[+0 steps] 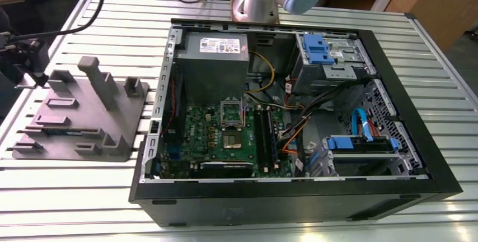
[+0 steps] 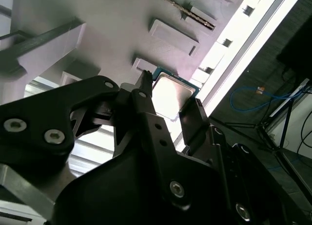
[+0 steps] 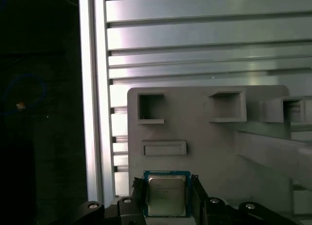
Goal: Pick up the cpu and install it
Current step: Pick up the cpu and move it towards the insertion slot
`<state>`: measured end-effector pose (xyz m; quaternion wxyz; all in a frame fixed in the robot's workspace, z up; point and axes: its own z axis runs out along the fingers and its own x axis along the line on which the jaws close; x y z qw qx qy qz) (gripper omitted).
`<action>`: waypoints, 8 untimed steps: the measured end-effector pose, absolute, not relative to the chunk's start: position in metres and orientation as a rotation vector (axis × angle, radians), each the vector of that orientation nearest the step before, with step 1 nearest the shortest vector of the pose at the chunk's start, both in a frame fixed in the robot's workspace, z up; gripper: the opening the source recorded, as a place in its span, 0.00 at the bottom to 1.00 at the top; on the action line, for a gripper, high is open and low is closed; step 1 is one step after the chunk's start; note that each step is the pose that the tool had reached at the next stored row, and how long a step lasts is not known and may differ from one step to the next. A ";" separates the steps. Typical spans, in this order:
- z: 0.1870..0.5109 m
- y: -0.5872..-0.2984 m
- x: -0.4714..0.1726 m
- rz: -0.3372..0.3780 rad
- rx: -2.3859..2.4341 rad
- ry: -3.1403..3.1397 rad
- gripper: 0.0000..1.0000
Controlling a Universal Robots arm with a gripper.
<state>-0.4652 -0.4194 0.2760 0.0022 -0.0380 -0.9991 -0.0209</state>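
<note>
In the exterior view, an open computer case [image 1: 299,197] lies on the slatted metal surface [image 1: 75,197] with its motherboard [image 1: 224,135] facing up. A grey plastic tray [image 1: 82,113] sits just beside the case, towards the exterior view's left. The arm [image 1: 261,1] rises from its base behind the case, and its upper links leave the picture at the top edge.

In the first wrist view the camera looks down along the gripper [image 3: 166,181] onto a corner of the tray [image 3: 214,152], close to the edge of the surface [image 3: 195,35]. The cpu [image 3: 166,198] sits squarely between the two black fingers [image 3: 197,196], silver top towards the camera. Each finger meets one of its two opposite green edges, so the fingers are clamped on it. Whether the chip rests on the tray or is raised just above it cannot be told.

The second wrist view looks from low and to one side, along the black body of the gripper [image 2: 169,91]. The cpu [image 2: 170,96] spans the narrow gap between the fingers [image 2: 146,113], over the pale tray [image 2: 112,35]. Past the edge of the surface a dark floor shows, with a blue cable [image 2: 243,96] lying on it.
</note>
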 end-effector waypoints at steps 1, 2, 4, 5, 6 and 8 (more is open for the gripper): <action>0.278 -0.419 -0.465 -0.065 -0.119 -3.134 0.47; 0.281 -0.419 -0.465 -0.065 -0.119 -3.134 0.47; 0.285 -0.419 -0.465 -0.065 -0.119 -3.134 0.47; 0.287 -0.419 -0.465 -0.065 -0.119 -3.134 0.47; 0.289 -0.419 -0.465 -0.066 -0.119 -3.134 0.47; 0.292 -0.419 -0.465 -0.065 -0.119 -3.134 0.47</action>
